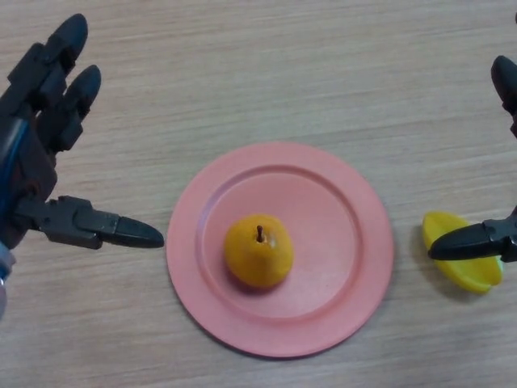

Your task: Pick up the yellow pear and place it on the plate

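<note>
Pear (258,250) upright at centre of pink plate (339,202) on table (242,65); left hand (40,145) open at left, right hand (493,234) open at right edge over yellow piece (468,275).

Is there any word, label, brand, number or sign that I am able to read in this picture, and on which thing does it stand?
None: no text shows on the pink plate, the yellow pear, the yellow object beside the plate, the wooden table, or either robot hand.
</note>
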Controlling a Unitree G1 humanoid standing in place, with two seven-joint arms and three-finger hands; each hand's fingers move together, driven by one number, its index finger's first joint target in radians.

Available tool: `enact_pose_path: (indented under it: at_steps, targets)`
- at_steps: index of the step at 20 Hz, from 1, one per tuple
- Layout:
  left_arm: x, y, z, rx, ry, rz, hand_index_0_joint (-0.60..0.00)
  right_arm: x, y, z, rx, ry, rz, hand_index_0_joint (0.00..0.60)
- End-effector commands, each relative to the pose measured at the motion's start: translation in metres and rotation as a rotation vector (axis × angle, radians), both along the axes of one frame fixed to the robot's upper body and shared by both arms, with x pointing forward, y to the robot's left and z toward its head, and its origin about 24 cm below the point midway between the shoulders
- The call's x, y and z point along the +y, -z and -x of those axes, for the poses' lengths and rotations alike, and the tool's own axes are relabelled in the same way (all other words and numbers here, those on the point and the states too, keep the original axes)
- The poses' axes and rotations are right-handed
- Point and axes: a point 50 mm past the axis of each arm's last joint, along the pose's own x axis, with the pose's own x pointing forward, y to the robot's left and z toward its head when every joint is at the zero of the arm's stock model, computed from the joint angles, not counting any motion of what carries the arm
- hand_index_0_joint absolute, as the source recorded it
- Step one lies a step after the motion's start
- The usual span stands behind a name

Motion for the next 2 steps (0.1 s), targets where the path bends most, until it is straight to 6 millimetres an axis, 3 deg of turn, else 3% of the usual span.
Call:
enact_pose_path:
  at_steps: [1,2]
  targets:
    - [0.0077,-0.0373,0.0077,-0.194,-0.017,-0.046,0.0,0.0003,-0.0281,0.0108,-0.207,0.008,0.032,0.0]
    - [0.0077,-0.038,0.0072,-0.198,-0.018,-0.056,0.0,0.0006,-0.0267,0.0091,-0.205,0.009,0.041,0.0]
